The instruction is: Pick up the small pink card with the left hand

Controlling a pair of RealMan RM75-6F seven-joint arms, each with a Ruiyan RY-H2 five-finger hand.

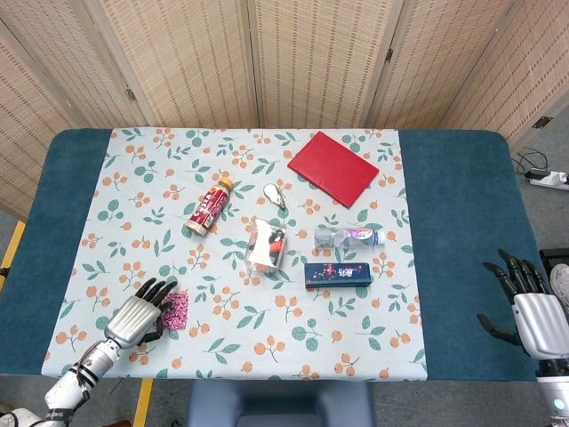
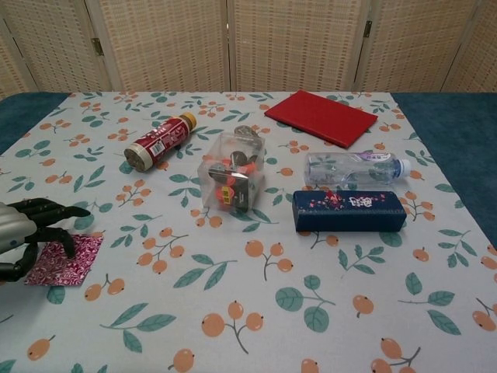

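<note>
The small pink patterned card [image 1: 176, 310] [image 2: 70, 263] lies flat on the floral tablecloth near the table's front left. My left hand [image 1: 133, 316] [image 2: 23, 229] sits just left of it, fingers spread and slightly curled. One dark fingertip [image 2: 68, 247] reaches over the card's left part; the card is not lifted. My right hand [image 1: 532, 313] hovers off the table's right edge with fingers apart, holding nothing; the chest view does not show it.
Across the middle lie a red-labelled bottle [image 1: 209, 206], a clear packet of small items [image 1: 268, 245], a water bottle [image 1: 348, 236] and a dark blue box [image 1: 338, 273]. A red book [image 1: 332, 168] lies at the back. The table's front edge is close in front of the card.
</note>
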